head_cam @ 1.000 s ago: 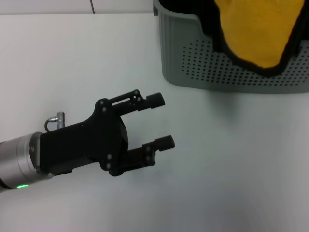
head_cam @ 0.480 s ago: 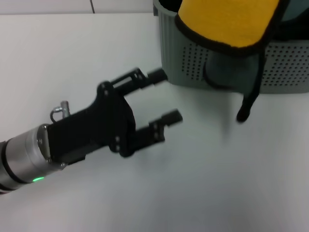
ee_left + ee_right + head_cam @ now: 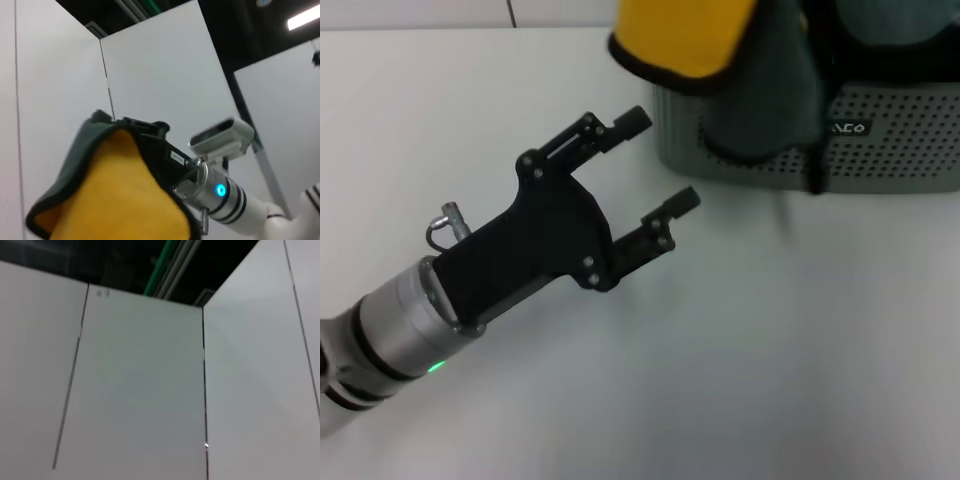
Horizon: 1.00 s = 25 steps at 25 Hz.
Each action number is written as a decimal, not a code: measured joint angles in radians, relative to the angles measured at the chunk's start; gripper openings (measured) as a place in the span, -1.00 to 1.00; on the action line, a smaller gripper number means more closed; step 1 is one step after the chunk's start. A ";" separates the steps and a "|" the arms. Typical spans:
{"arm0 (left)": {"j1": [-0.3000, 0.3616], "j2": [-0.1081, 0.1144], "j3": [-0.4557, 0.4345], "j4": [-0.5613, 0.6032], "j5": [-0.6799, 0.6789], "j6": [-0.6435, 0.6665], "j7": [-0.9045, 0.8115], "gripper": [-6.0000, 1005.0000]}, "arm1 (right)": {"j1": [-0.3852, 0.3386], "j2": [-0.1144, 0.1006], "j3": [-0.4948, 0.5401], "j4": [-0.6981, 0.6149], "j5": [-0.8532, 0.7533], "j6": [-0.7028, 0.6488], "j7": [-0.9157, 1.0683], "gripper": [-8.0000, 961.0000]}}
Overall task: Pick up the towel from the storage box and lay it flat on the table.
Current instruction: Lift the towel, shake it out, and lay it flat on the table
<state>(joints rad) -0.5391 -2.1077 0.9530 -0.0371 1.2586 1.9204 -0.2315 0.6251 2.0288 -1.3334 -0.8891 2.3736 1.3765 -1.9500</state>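
Note:
The towel (image 3: 685, 35) hangs in the air over the left end of the storage box (image 3: 900, 150). Its yellow-orange face is toward me, and its dark green-grey face (image 3: 765, 100) droops in front of the box wall. My right gripper is out of the head view. In the left wrist view it (image 3: 145, 131) grips the top of the towel (image 3: 115, 195). My left gripper (image 3: 662, 160) is open and empty over the table (image 3: 770, 350), just left of the box and below the towel.
The box stands at the back right of the table, with its black label (image 3: 847, 128) facing me. A lighter teal cloth (image 3: 890, 20) shows inside the box. The left arm's body (image 3: 470, 280) crosses the front left.
The towel has risen out of the box and swung left, showing its dark face and uncovering part of the box front. My left gripper has moved up and right toward the box corner.

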 joint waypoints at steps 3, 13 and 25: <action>-0.007 0.000 -0.021 -0.051 -0.026 -0.003 0.111 0.29 | 0.013 0.000 -0.084 0.002 0.059 -0.084 -0.044 -0.94; 0.003 0.000 -0.154 -0.115 -0.047 0.002 0.370 0.28 | 0.091 0.001 -0.233 0.035 0.174 -0.221 -0.094 -0.93; -0.012 -0.002 -0.316 -0.185 -0.047 -0.007 0.504 0.28 | 0.153 0.001 -0.289 0.059 0.234 -0.235 -0.100 -0.92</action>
<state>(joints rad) -0.5507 -2.1093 0.6374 -0.2222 1.2116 1.9132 0.2721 0.7779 2.0294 -1.6226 -0.8296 2.6073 1.1416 -2.0497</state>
